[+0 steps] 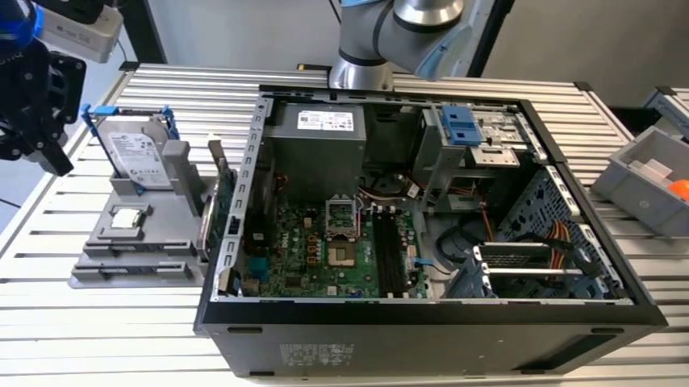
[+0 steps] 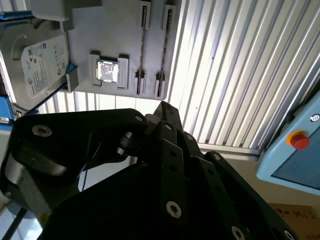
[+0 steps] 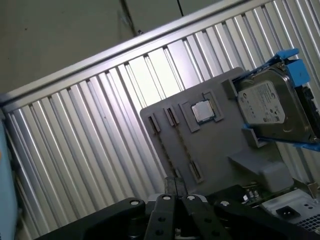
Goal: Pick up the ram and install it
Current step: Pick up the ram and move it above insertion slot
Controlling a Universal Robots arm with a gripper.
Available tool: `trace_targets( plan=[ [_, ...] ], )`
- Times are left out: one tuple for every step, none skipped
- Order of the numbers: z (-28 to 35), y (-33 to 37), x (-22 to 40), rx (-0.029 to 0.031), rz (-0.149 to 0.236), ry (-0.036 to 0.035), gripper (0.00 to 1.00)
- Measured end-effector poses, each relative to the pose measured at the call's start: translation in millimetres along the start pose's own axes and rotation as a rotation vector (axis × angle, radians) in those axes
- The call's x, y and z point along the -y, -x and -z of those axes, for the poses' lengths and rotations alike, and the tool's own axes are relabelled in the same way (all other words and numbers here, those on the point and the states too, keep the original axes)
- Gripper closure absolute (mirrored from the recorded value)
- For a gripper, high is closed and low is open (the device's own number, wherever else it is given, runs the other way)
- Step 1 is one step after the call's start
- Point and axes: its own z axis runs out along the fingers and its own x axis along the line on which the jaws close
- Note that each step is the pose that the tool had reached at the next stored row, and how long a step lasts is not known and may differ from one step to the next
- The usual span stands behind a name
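You are at a robotics lab bench. Your work surface is a ribbed aluminium-profile table (image 1: 97, 322), and the robot arm's base (image 1: 361, 72) stands at the top centre of the exterior view. An opened desktop computer case (image 1: 431, 322) lies mid-frame. A grey fixture (image 1: 129, 258) holding a hard drive (image 1: 140, 157) stands at the exterior view's left, with a grey parts bin (image 1: 633, 179) at its right edge. In the second wrist view, a red push button (image 2: 299, 140) sits on a light-blue box (image 2: 290, 167).

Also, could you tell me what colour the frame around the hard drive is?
Blue frame, clearest in the first wrist view.
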Motion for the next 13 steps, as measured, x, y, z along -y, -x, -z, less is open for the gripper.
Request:
trace_targets(
  plan=[
    [0.0,0.0,0.0,-0.0005,0.01,-0.0001,1.0],
    [0.0,0.0,0.0,-0.0009,0.019,-0.0002,1.0],
    [0.0,0.0,0.0,-0.0013,0.026,-0.0003,1.0],
    [0.0,0.0,0.0,-0.0015,0.031,-0.0003,1.0],
    [0.0,0.0,0.0,-0.0018,0.036,-0.0003,1.0],
    [0.0,0.0,0.0,-0.0019,0.039,-0.0004,1.0],
    [0.0,0.0,0.0,-0.0019,0.04,-0.0005,1.0],
    [0.0,0.0,0.0,-0.002,0.04,-0.0004,1.0],
    [0.0,0.0,0.0,-0.002,0.041,-0.0004,1.0],
    [0.0,0.0,0.0,-0.002,0.041,-0.0005,1.0],
    [0.0,0.0,0.0,-0.002,0.041,-0.0005,1.0],
    [0.0,0.0,0.0,-0.002,0.041,-0.0004,1.0],
    [0.0,0.0,0.0,-0.002,0.041,-0.0004,1.0]
  ],
)
